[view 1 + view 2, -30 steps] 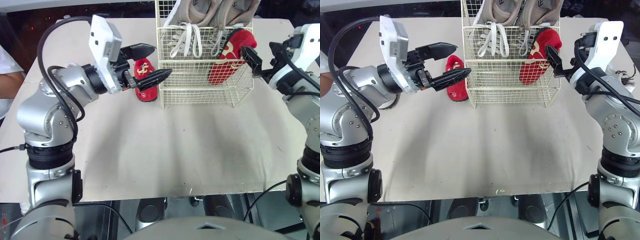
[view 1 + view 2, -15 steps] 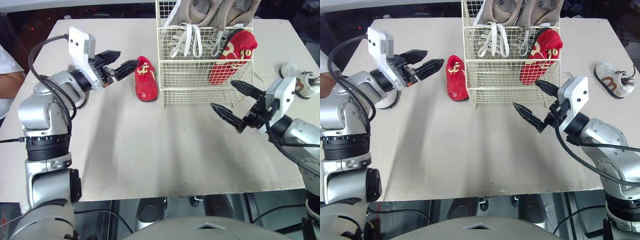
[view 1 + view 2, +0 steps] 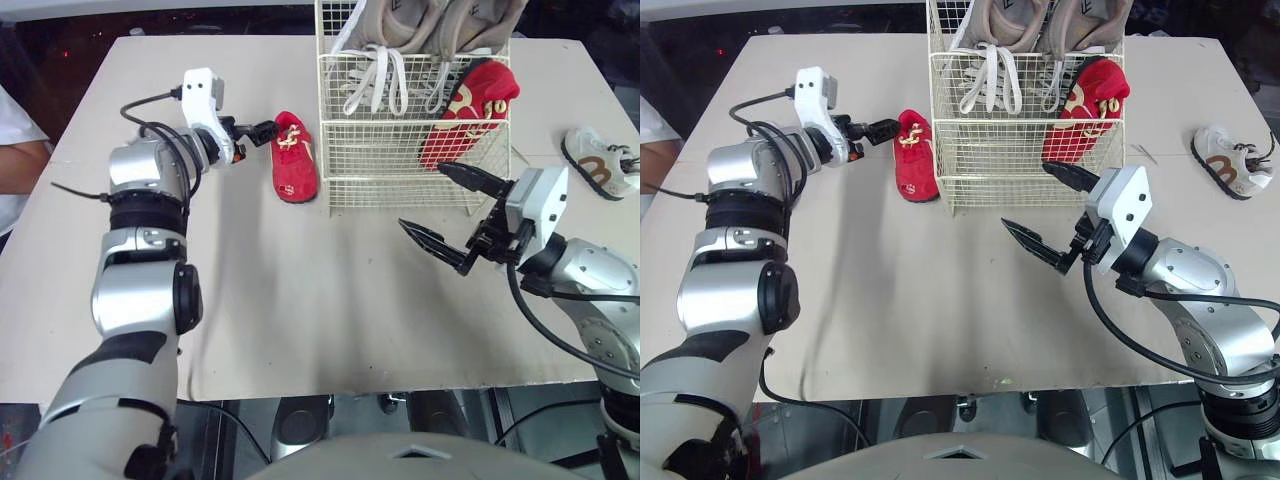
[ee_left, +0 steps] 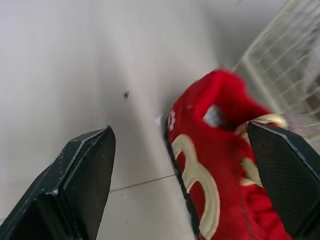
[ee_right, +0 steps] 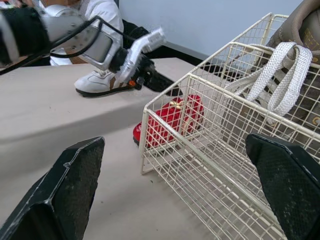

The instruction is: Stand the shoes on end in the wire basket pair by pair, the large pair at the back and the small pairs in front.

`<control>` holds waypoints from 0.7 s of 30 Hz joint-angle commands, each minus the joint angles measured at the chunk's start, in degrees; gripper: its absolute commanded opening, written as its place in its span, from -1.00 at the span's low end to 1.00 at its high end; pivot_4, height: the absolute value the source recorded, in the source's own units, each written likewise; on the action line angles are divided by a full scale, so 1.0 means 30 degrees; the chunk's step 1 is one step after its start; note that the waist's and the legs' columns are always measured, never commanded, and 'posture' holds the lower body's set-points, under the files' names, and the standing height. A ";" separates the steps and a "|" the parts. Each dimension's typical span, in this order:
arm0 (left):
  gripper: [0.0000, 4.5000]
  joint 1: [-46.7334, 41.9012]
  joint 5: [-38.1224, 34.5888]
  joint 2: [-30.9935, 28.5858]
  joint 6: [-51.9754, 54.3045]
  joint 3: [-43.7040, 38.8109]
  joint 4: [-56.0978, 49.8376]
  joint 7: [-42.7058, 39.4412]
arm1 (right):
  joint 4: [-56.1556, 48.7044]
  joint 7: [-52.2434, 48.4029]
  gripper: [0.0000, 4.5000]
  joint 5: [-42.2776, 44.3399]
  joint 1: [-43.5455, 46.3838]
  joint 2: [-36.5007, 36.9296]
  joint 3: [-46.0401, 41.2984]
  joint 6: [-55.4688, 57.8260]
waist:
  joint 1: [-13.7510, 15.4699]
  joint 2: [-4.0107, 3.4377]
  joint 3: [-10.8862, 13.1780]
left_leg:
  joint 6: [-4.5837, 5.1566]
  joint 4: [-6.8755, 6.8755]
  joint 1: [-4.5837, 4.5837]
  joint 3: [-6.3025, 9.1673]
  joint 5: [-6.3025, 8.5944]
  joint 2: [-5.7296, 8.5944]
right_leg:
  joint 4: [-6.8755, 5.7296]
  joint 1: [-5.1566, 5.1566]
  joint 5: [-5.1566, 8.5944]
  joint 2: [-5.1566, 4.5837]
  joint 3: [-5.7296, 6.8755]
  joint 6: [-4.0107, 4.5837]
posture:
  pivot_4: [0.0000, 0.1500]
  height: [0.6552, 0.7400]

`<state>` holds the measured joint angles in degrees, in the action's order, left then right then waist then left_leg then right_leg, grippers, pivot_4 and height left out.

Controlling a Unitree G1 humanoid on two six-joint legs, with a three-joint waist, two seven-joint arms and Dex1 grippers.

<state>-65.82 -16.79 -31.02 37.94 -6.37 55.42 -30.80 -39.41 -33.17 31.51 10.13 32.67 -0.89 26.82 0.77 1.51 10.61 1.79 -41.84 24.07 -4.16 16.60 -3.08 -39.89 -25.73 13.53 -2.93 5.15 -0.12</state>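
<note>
A cream wire basket (image 3: pixel 400 190) stands at the table's far middle. Two large beige shoes (image 3: pixel 420 25) stand on end at its back, and a red shoe (image 3: pixel 465 110) leans on end in its front right. The matching red shoe (image 3: pixel 295 158) lies flat just left of the basket. My left gripper (image 3: pixel 262 129) is open at that shoe's far end, with both fingers still left of the shoe (image 4: pixel 210 165). My right gripper (image 3: pixel 421 196) hovers open and empty before the basket's front right corner. A small white shoe (image 3: pixel 600 160) lies at the far right.
A second white shoe (image 5: pixel 97 84) lies on the table beyond my left arm. A person in a white top (image 3: pixel 15 150) sits at the table's left edge. The beige table (image 3: pixel 300 300) is bare in front of the basket.
My right gripper let go of the red shoe in the basket, drew back and dropped low in front of it. My left gripper pulled away left of the lying red shoe and now points at it.
</note>
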 commanded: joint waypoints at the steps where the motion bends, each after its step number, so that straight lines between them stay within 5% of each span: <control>1: 1.00 -0.1460 0.0769 0.0058 -0.0587 -0.0081 0.2190 -0.0046 | -0.0521 0.0236 0.99 -0.0249 0.0264 -0.0261 -0.0052 -0.0512 | -0.0013 0.0000 0.0000 | 0.0000 0.0000 0.0001 -0.0001 0.0000 -0.0002 | 0.0000 -0.0001 0.0000 -0.0001 0.0001 0.0000 | 1.00 -0.27; 9: 1.00 -0.2831 0.1937 0.0493 -0.0517 -0.0014 0.5322 -0.0350 | -0.0483 0.0488 0.99 -0.1091 0.0029 -0.0770 0.0290 -0.0814 | -0.0012 0.0000 -0.0001 | -0.0002 -0.0019 0.0001 -0.0001 -0.0001 -0.0006 | -0.0017 -0.0002 0.0001 -0.0005 0.0007 -0.0002 | 1.00 -0.27; 12: 0.64 -0.2953 0.2390 0.0391 -0.0557 0.0029 0.5741 -0.0443 | -0.0434 0.0442 1.00 -0.1401 -0.0152 -0.0788 0.0264 -0.0925 | -0.0012 0.0001 -0.0001 | -0.0002 -0.0019 0.0002 -0.0003 -0.0001 -0.0006 | -0.0016 -0.0001 0.0000 -0.0009 0.0007 0.0000 | 1.00 -0.27; 17: -0.40 -0.2951 0.2772 0.0136 -0.0534 -0.0045 0.5927 -0.0802 | -0.0330 0.0346 1.00 -0.1701 -0.0225 -0.0872 0.0368 -0.1126 | -0.0173 0.0001 -0.0002 | -0.0005 -0.0020 -0.0024 -0.0018 -0.0003 -0.0009 | -0.0043 0.0000 0.0001 -0.0007 -0.0012 -0.0001 | 1.00 -0.27; 21: -0.98 -0.2963 0.2777 -0.0227 -0.0417 -0.0401 0.5802 -0.1006 | -0.0195 0.0182 1.00 -0.1861 -0.0125 -0.0895 0.0485 -0.1274 | -0.0290 0.0001 -0.0002 | -0.0006 -0.0021 -0.0032 -0.0021 -0.0003 -0.0014 | -0.0059 0.0000 0.0005 -0.0006 -0.0016 -0.0008 | 1.00 -0.27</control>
<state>-74.14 -9.02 -30.41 36.25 -6.85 72.77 -33.64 -39.20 -32.22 26.07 9.46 30.19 0.58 24.44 -0.10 1.51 10.60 1.77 -41.91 23.97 -4.22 16.60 -3.13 -40.06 -25.73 13.55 -2.96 5.10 -0.14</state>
